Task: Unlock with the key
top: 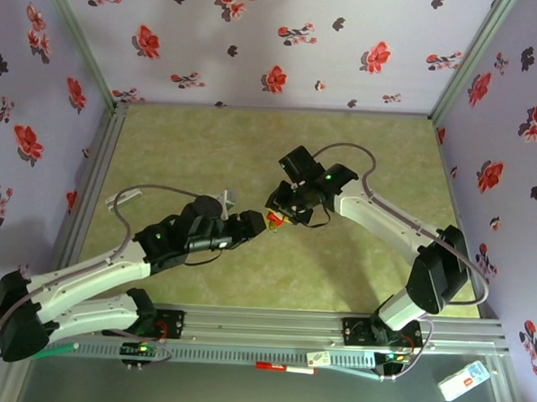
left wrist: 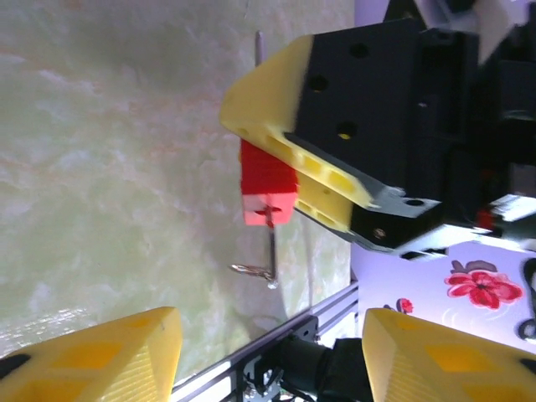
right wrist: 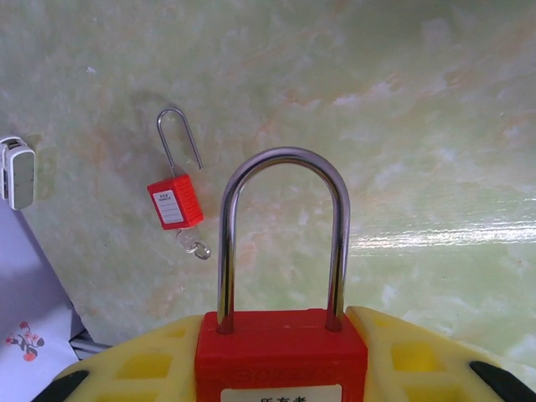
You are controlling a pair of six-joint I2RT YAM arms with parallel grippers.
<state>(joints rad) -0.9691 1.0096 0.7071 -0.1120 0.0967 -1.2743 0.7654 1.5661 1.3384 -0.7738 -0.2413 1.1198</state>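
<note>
My right gripper (top: pixel 281 215) is shut on the body of a red padlock (right wrist: pixel 280 356), and its steel shackle (right wrist: pixel 283 167) points away from the wrist. Seen from the left wrist, the padlock (left wrist: pixel 268 188) shows its bottom face. The key (left wrist: pixel 270 247) sticks out of that face, thin and edge-on, with a small metal ring (left wrist: pixel 251 270) on it. My left gripper (left wrist: pixel 268 360) is open, its yellow fingers (left wrist: pixel 100 356) wide apart. It sits just short of the key, with nothing between the fingers. In the top view the left gripper (top: pixel 252 225) is close beside the padlock (top: pixel 274 220).
A second, smaller red padlock (right wrist: pixel 176 201) with a thin wire shackle lies flat on the green table (top: pixel 253 146), a small key at its lower end. Flowered walls (top: pixel 259 38) close in three sides. An aluminium rail (top: pixel 271 325) runs along the near edge.
</note>
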